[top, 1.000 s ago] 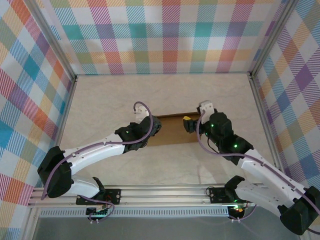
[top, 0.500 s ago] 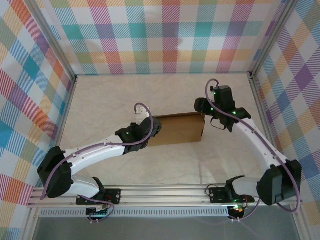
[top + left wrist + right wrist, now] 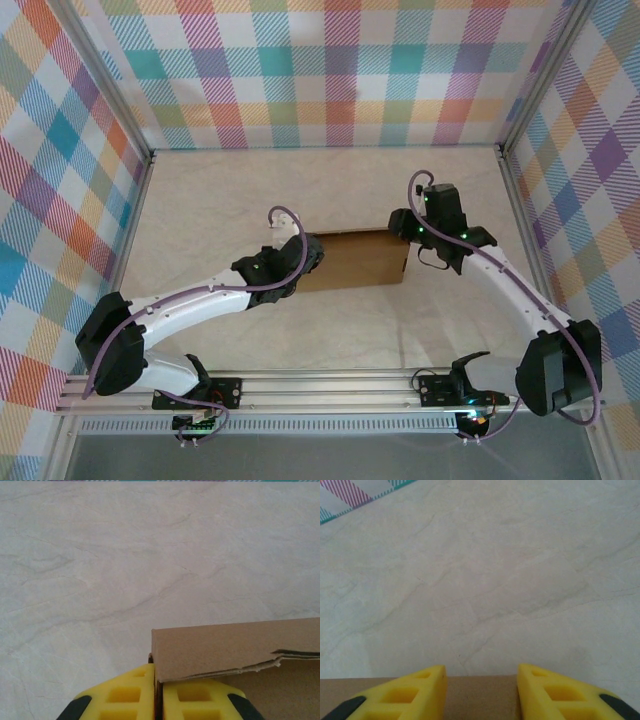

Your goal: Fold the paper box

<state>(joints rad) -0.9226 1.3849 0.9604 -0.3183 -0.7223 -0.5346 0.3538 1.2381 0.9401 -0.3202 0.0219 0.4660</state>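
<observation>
The paper box (image 3: 355, 258) is plain brown cardboard and lies in the middle of the table, with its long side running left to right. My left gripper (image 3: 308, 250) is at its left end. In the left wrist view the yellow fingers (image 3: 125, 695) are pressed together on a thin upright cardboard wall (image 3: 225, 647), and my left gripper (image 3: 157, 667) is shut on that edge. My right gripper (image 3: 403, 232) hangs over the box's far right corner. In the right wrist view my right gripper (image 3: 481, 669) is open, with a strip of the box (image 3: 480, 700) showing between its fingers.
The pale marbled table (image 3: 220, 200) stretches free behind and to the left of the box. Plaid walls (image 3: 330, 70) and aluminium posts (image 3: 515, 190) close in the back and both sides. A rail (image 3: 330, 385) runs along the near edge by the arm bases.
My right arm has swung from over the box's near right end out to its far right corner, then drawn slightly closer to it. The left arm has stayed in place.
</observation>
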